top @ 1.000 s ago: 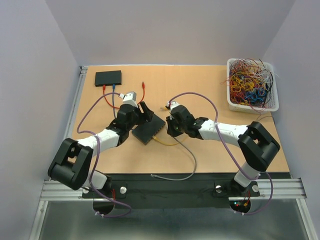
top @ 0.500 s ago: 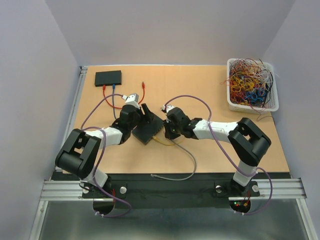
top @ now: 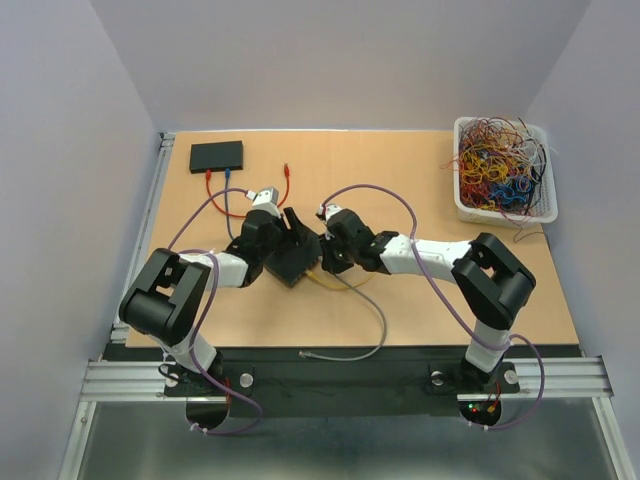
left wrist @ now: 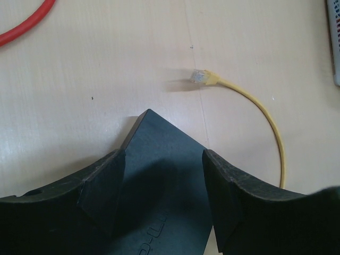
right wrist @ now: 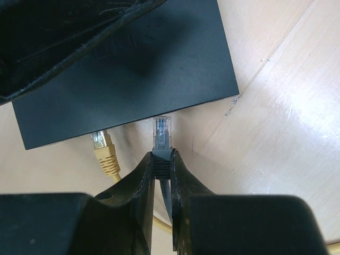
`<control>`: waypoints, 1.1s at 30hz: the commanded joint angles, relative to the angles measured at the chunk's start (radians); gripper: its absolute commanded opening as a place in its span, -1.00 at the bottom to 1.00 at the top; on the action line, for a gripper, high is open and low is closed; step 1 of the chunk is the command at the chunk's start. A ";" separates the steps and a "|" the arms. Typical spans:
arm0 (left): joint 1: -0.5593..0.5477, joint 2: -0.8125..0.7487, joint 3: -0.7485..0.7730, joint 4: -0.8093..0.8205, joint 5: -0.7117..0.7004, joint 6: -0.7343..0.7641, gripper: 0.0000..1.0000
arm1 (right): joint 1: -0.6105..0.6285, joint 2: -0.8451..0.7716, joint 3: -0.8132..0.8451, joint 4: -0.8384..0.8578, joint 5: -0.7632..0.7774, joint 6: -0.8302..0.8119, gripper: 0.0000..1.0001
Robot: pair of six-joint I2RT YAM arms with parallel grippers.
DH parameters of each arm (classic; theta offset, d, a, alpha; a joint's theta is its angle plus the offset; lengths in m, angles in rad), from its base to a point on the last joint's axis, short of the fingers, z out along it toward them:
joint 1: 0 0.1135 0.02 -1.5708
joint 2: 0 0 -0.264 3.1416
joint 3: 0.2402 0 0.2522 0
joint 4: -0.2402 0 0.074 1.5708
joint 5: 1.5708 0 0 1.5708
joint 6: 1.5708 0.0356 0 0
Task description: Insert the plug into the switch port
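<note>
A pale wooden worktop [top: 430, 300] stands between grey walls. The right fingers [right wrist: 150, 166] are clenched on the grey boot behind the plug [right wrist: 161, 133]. The plug points straight ahead of them, its tip just short of the switch [right wrist: 133, 69] edge. Left of these fingers a yellow plug [right wrist: 103, 149] sits at the same edge. The left fingers [left wrist: 114, 175] are spread, one at each side of the switch corner. I would push slowly and straight, and have the left side brace the switch against sliding. The port itself is hidden. The plug is small, of clear plastic.
</note>
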 commanded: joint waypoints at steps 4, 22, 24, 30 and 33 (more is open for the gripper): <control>0.004 0.011 0.019 -0.007 0.008 0.025 0.42 | 0.014 0.023 0.058 0.021 -0.011 -0.004 -0.99; 0.015 0.050 0.042 -0.057 -0.065 0.041 0.40 | 0.029 0.052 0.095 0.017 -0.017 0.001 -0.99; 0.015 0.050 0.040 -0.054 -0.050 0.045 0.39 | 0.032 0.052 0.101 0.015 -0.016 -0.002 -0.99; 0.015 0.060 0.037 -0.021 0.016 0.073 0.36 | 0.035 0.071 0.124 0.015 -0.003 -0.041 -0.99; 0.014 0.067 0.037 -0.007 0.042 0.082 0.35 | 0.034 0.075 0.135 0.013 0.012 -0.077 -0.99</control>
